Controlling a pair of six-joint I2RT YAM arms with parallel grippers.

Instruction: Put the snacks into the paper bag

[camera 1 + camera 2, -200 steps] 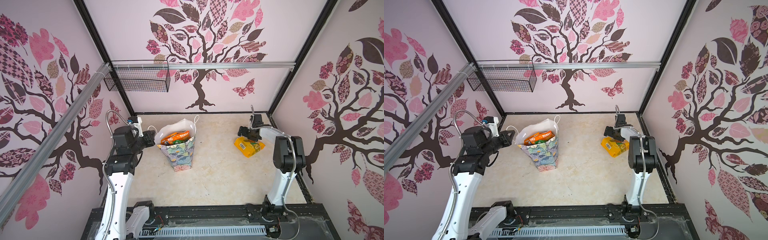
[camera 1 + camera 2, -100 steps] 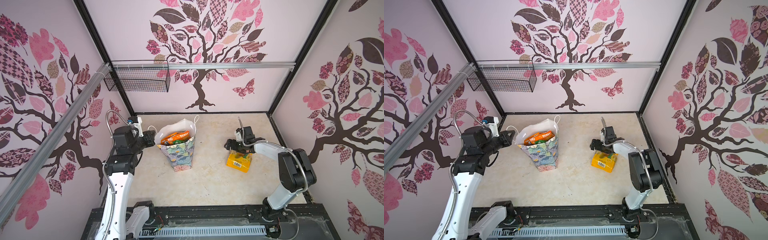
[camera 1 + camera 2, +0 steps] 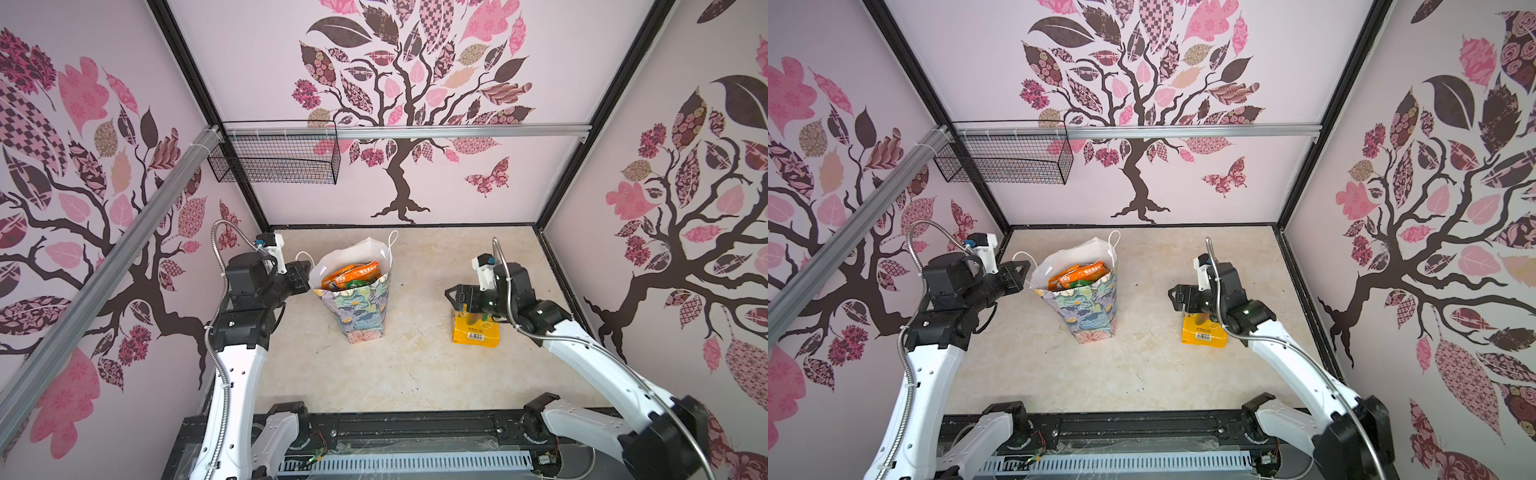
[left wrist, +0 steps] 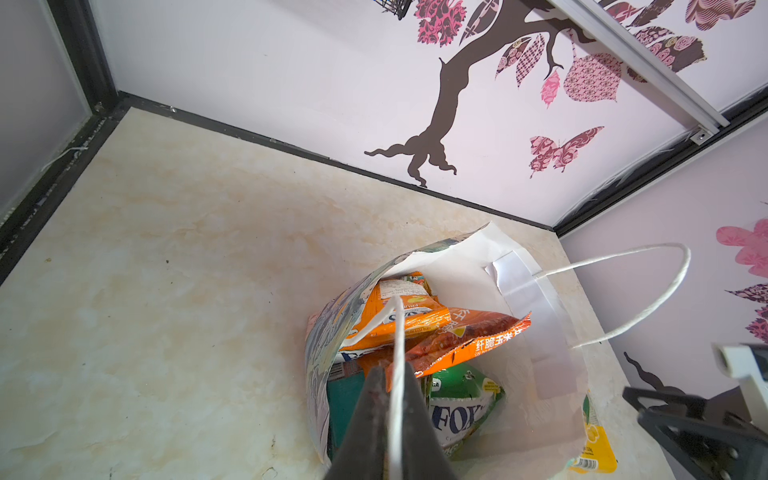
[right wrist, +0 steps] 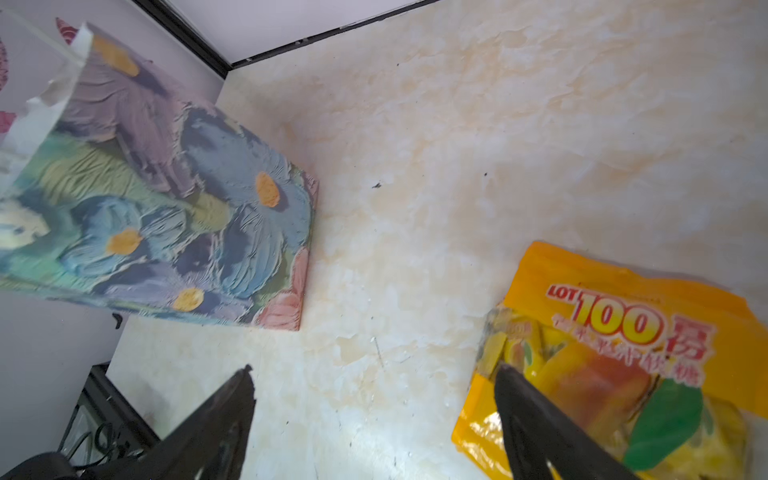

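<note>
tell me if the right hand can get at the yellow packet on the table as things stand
Probably yes. The right hand is open right at the yellow packet, one finger over its edge, and nothing lies on the packet. The paper bag stands apart from it.

**Two white-and-black arms on a black rail**

The left arm (image 3: 239, 374) and the right arm (image 3: 598, 370) are built of white links, joined by black joint housings (image 3: 249, 282). A row of small holes is seen along the left arm's white link. A ribbed silver hose (image 3: 213, 243) is run along each arm. A white camera block (image 3: 275, 245) with a blue plug is mounted at each wrist. The left gripper (image 4: 395, 365) and the right gripper (image 5: 374, 368) are fitted with black, tapered fingers (image 5: 536, 424). Both bases are carried on a black rail (image 3: 415, 426), fronted by a white slotted cable duct (image 3: 399, 462), beside which thin red wires (image 3: 318, 436) are exposed.
</note>
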